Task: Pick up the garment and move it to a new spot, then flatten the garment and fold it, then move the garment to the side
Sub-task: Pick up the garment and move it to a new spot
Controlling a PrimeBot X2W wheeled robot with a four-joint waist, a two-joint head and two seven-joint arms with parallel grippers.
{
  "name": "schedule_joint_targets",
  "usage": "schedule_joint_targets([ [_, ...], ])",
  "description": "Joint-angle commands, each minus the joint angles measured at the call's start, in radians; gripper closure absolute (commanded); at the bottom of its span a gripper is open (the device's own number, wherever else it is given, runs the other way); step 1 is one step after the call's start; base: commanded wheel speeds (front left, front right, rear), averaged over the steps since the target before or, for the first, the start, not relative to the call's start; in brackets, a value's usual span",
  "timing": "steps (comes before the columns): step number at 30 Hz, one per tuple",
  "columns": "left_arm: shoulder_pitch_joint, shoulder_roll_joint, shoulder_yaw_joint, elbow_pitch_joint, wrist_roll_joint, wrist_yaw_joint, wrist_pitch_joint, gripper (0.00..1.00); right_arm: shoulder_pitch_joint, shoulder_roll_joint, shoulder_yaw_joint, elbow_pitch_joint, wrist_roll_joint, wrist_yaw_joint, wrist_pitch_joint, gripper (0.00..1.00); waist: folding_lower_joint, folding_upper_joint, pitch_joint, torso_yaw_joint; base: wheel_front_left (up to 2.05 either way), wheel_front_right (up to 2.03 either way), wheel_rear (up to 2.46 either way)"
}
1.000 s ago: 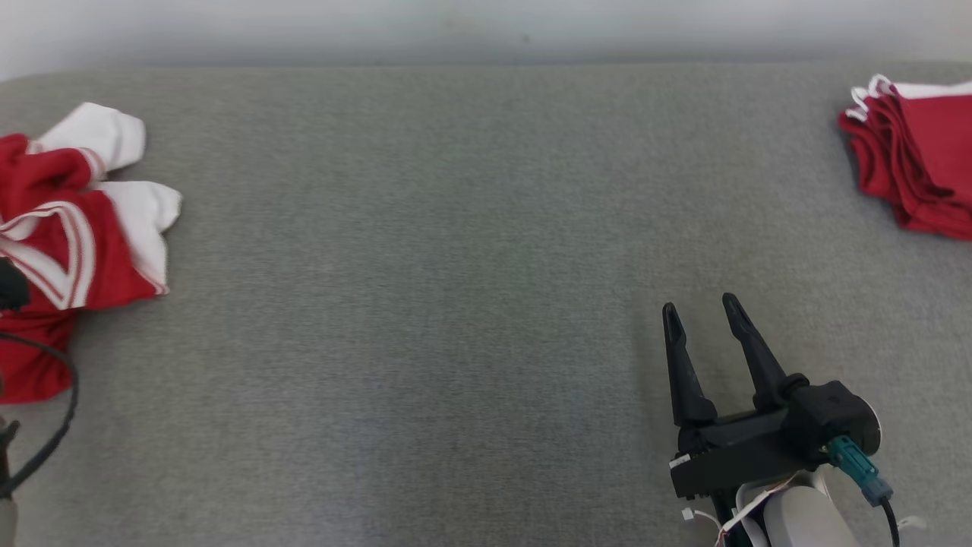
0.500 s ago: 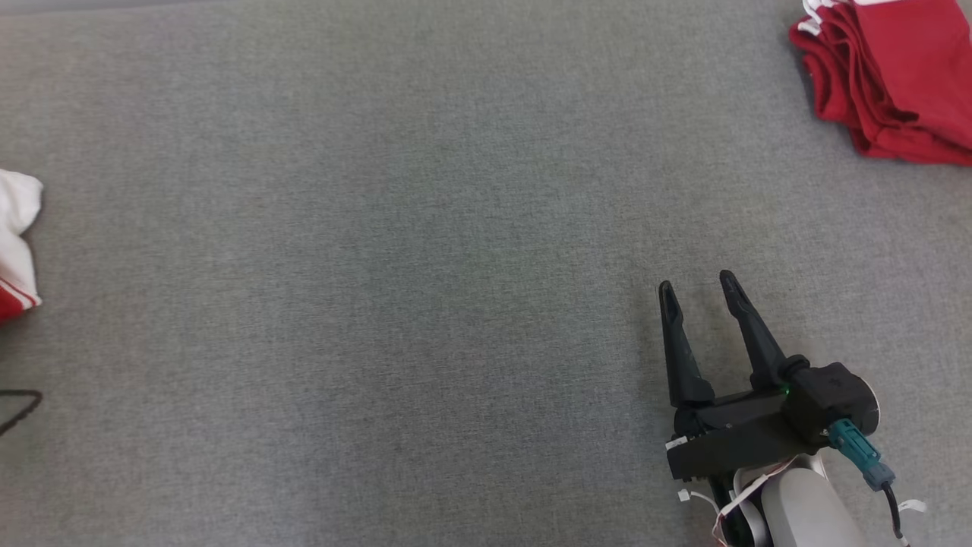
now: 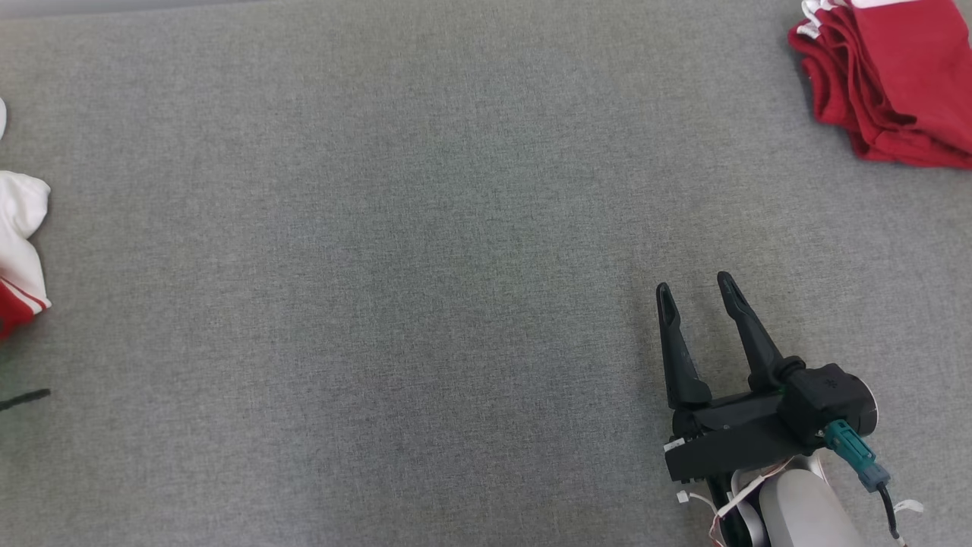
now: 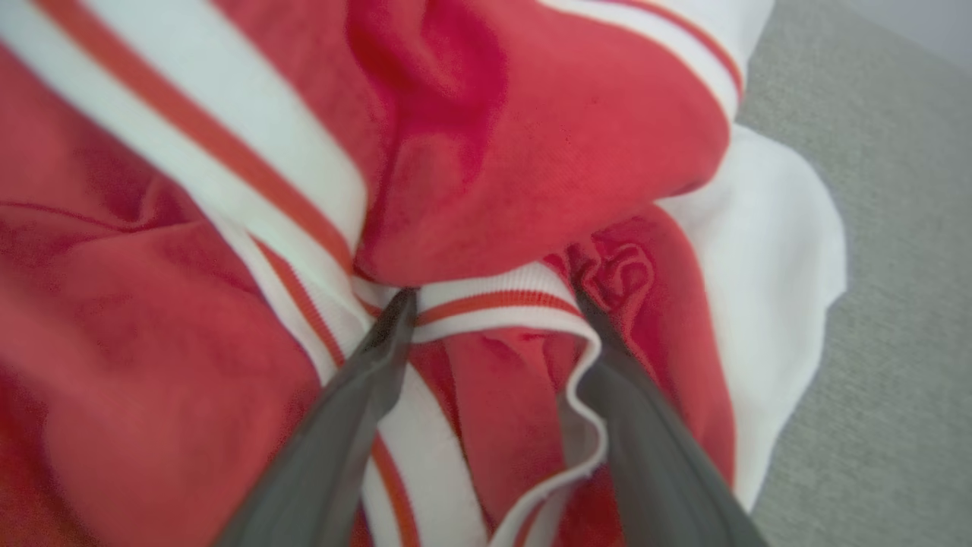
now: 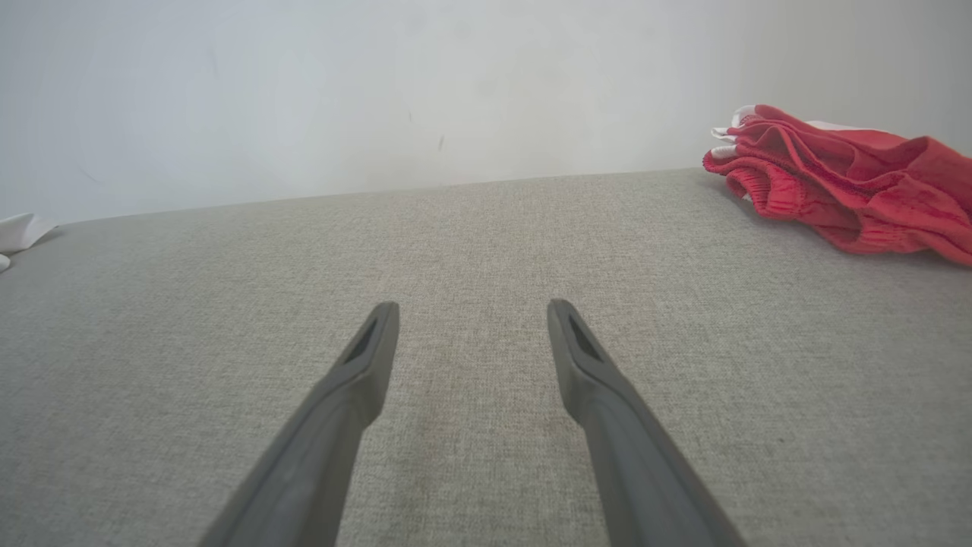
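Pointing away from the robot over the near part of the grey surface (image 3: pixel 380 266), the right gripper (image 3: pixel 694 283) has its two long dark fingers spread wide with nothing but bare fabric between them. A pale forearm (image 3: pixel 797 516) and a teal plug (image 3: pixel 844 447) sit behind it, cut off by the bottom of the head view. The fingers hang just above the surface.

Far to the left of the right gripper, about level with it, the garment (image 3: pixel 21 228), red with white panels and striped trim, lies crumpled on the surface. Nearly all of it is cut off by the head view's left border, leaving a white lobe and a sliver of red in sight. Slightly nearer, a thin dark cord (image 3: pixel 23 397) pokes in from the same border, its source hidden.

The left gripper (image 4: pixel 493 295) is down in that garment. Its wrist view has both fingertips sunk among the folds, jaws wide apart, with a white ribbed band bearing a red stripe running across the gap. The band lies loose there, not pinched, and nothing is gripped. Cloth close to the lens is blurred, and which part of the garment the band belongs to cannot be made out.

Beyond the right gripper and off to its right, well apart from it, a pile of red clothes (image 3: pixel 896 83) with white edging sits on the surface, clipped by the top and right borders of the head view. Farthest back, past the surface's far edge, stands a plain pale wall (image 5: pixel 342 91).
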Motion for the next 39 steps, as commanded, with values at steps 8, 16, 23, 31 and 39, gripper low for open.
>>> schedule_joint_targets([
  [8,0.046,-0.018,-0.032,-0.033,0.003,-0.019,-0.094,1.0,0.013,0.002,-0.011,0.012,-0.013,-0.002,-0.001,0.0,0.0001,0.0,-0.04,0.008,0.0,0.0,0.0],
  [16,0.016,-0.015,-0.082,-0.145,-0.005,-0.031,-0.291,1.0,0.035,0.003,-0.02,0.021,-0.021,-0.002,-0.001,0.0,0.0001,0.0,-0.101,0.038,0.0,0.0,0.0],
  [23,-0.011,-0.03,-0.172,-0.296,-0.111,-0.029,-0.366,1.0,0.054,0.002,-0.019,0.027,-0.007,-0.002,-0.001,0.0,0.0001,0.0,-0.148,0.044,0.0,0.0,0.0],
  [31,0.007,0.015,-0.337,-0.562,-0.224,-0.03,-0.38,1.0,0.077,0.002,-0.026,0.034,0.016,-0.002,-0.001,0.0,0.0001,0.0,-0.182,0.012,0.0,0.0,0.0],
  [39,0.036,-0.023,-0.408,-0.789,-0.275,-0.029,-0.364,1.0,0.091,0.002,-0.023,0.042,0.042,-0.002,-0.001,0.0,0.0001,0.0,-0.201,-0.059,0.0,0.0,0.0],
])
